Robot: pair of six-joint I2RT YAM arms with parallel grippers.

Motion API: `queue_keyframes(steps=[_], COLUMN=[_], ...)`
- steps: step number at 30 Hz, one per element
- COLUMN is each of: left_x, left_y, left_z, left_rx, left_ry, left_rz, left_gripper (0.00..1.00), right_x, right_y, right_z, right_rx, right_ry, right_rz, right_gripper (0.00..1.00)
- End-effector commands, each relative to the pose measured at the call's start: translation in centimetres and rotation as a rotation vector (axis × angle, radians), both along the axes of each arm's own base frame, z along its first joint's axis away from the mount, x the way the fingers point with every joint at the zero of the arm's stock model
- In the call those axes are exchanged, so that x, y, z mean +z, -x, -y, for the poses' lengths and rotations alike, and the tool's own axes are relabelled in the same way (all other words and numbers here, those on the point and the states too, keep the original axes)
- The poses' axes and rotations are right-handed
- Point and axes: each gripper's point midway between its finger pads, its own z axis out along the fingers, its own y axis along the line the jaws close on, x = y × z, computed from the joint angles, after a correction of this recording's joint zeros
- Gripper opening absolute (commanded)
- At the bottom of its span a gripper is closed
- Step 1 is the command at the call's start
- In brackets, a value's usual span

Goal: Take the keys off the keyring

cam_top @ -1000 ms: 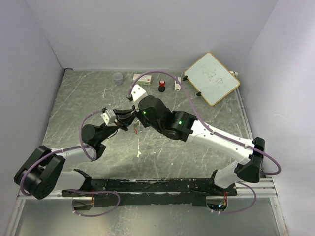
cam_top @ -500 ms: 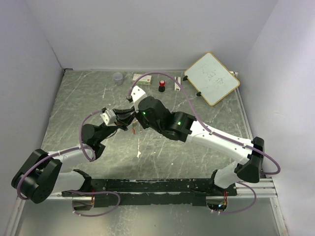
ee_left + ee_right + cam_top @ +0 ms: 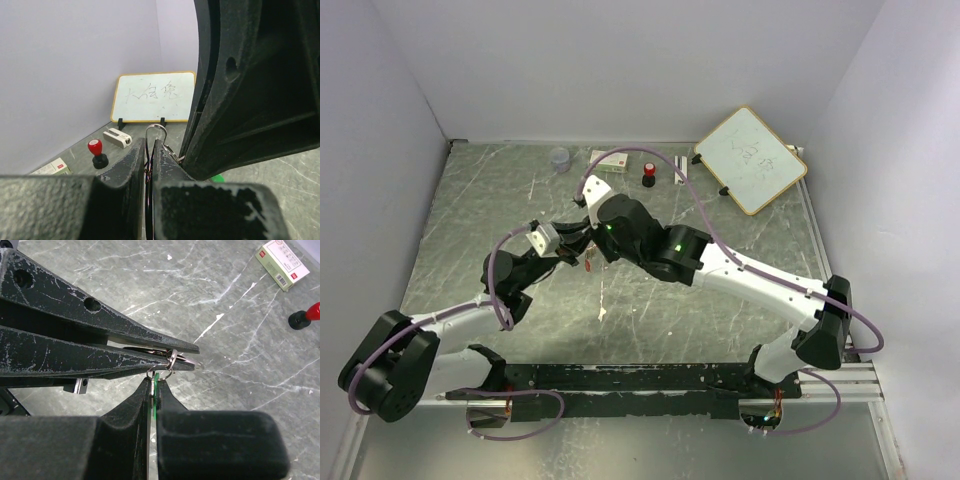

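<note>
Separation is the step in hand: both my claws meet over the middle of the table (image 3: 460, 230), tips almost touching. My left claw (image 3: 149, 149) is closed narrow on the keyring (image 3: 172, 359), whose thin silver loop pokes out just past its fingertips. My right claw (image 3: 152, 386), reaching in from the right, is closed flat on the green key (image 3: 156, 399). It pinches the plastic head edge-on, so only a green sliver shows between the pads. A smaller silver link (image 3: 160, 373) joins that key to the main loop and sits right at the gap between my two claws. The red key I cannot place surely; a red speck (image 3: 590, 262) just under the claws in the top view may be it.

Neither key looks free of the ring, so I judge the task barely begun. Next I need to work the green key's link round the coil to its split end. That calls for a turning slide, not a straight tug, with the left claw holding firm. The wire is thin and slick and could twist out of either pinch.

Farther off, along the back wall, stand a clear cup (image 3: 560, 158), a box (image 3: 610, 160), a red-topped knob (image 3: 648, 176), and a whiteboard (image 3: 752, 158) at far right.
</note>
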Motion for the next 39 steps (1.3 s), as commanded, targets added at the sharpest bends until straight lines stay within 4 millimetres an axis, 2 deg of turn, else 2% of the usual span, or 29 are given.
queue_keyframes(steps=[1,7,18,26,32,39], left_x=[6.1,7.2,8.9,10.9,11.0,11.8], left_y=[-0.6,-0.6,-0.2,1.0,0.9,1.5], left_z=[-1.8,-3.0,-5.6,-7.1,-8.1,-8.5], left_rx=[0.110,0.159,0.243,0.257,0.314,0.317], left_ry=[0.112,0.163,0.297,0.383,0.376,0.389], left_rz=[0.157,0.166,0.169,0.195,0.191,0.211], left_gripper=[0.07,0.07,0.07,0.07,0.07,0.07], right_x=[-4.3,-5.6,-6.6,-8.6,-7.5,-8.4], right_y=[2.8,3.5,3.8,3.7,3.3,2.4], right_z=[0.2,0.9,1.7,2.6,3.2,4.5], right_rx=[0.082,0.075,0.059,0.024,0.000,-0.068], right_ry=[0.094,0.101,0.109,0.143,0.140,0.213], right_rz=[-0.143,-0.178,-0.186,-0.210,-0.185,-0.164], right_gripper=[0.00,0.00,0.00,0.00,0.00,0.00])
